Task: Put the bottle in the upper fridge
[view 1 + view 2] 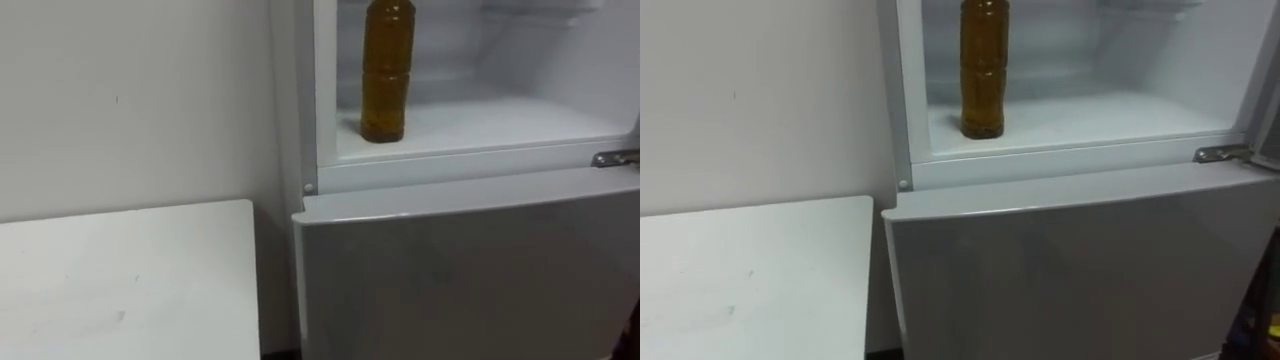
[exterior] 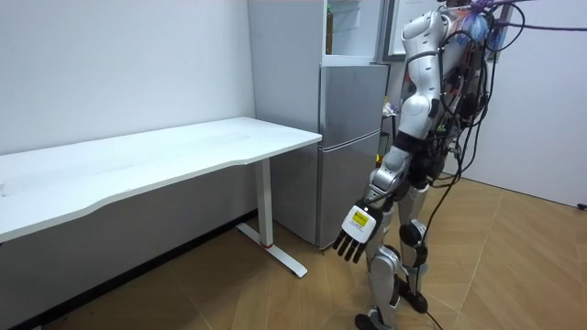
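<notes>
Fingers of the left hand (image 2: 357,225) hang straight and empty as the robot stands before the tall grey fridge (image 1: 460,270). An amber plastic bottle (image 1: 386,75), its cap cut off, stands upright in the open upper compartment, and a white rectangular table (image 1: 120,280) sits left.

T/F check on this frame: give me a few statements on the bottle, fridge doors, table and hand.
1. The bottle stands upright inside the upper fridge compartment. True.
2. The lower fridge door is open. False: it is shut.
3. The left hand grips the bottle. False: it hangs at the robot's side with its fingers relaxed and holds nothing, while the bottle stands free on the compartment floor.
4. The white table stands to the left of the fridge. True.
</notes>
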